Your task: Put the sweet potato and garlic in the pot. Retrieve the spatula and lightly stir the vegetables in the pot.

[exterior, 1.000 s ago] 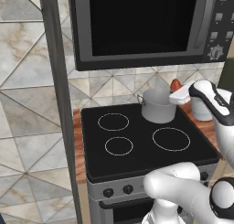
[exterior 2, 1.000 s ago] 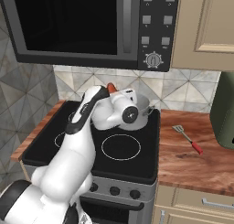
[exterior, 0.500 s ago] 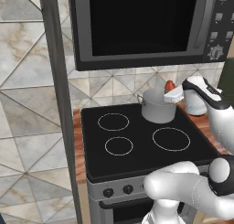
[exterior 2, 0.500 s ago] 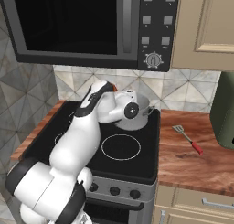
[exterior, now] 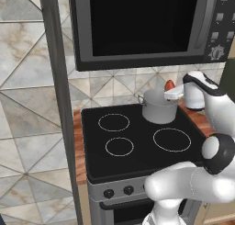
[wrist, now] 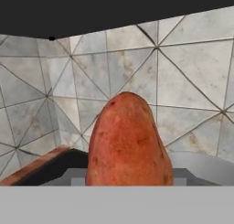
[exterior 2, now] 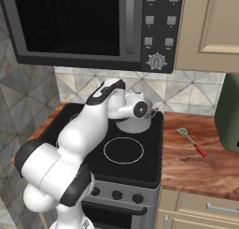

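We had the sweet potato clamped in our partly closed gripper, raised just over the pot at its two o'clock rim. Dropping it, the garlic and stirring with the spatula remained.

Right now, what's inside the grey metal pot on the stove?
Cannot tell: the grey brushed-metal pot shows its outer wall, and the white arm covers its opening from the right. The reddish-orange sweet potato sits at the gripper, above its rim.
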{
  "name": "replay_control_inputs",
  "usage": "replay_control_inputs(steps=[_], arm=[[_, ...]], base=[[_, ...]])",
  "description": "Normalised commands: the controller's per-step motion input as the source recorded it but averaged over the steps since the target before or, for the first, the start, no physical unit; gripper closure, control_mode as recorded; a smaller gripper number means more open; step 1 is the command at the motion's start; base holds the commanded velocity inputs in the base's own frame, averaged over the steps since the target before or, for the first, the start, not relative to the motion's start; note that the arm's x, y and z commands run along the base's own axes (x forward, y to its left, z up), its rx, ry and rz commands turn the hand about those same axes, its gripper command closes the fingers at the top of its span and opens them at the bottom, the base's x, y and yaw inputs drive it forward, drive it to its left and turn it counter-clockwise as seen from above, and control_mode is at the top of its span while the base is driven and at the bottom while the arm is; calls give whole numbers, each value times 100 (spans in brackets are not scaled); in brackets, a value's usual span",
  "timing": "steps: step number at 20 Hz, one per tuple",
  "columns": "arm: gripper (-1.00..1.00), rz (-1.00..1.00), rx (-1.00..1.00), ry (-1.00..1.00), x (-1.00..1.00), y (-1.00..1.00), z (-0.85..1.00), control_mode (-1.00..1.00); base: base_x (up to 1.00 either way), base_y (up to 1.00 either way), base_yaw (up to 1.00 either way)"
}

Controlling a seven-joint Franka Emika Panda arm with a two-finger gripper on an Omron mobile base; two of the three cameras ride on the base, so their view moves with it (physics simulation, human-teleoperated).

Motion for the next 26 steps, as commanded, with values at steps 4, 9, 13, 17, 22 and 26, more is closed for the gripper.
replay_control_inputs(steps=[4,9,13,17,22,26], arm=[[100,1,1,1,20,-3,-39,-100],[100,0,0,2,33,-1,-27,-100],[100,0,-1,0,37,0,-13,-100],[100,0,-2,0,35,0,-20,-100],[100,0,-3,0,34,-1,-18,-100],[100,0,-8,0,21,0,-11,-100]], base=[[0,0,0],[0,0,0],[0,0,0],[0,0,0],[0,0,0],[0,0,0]])
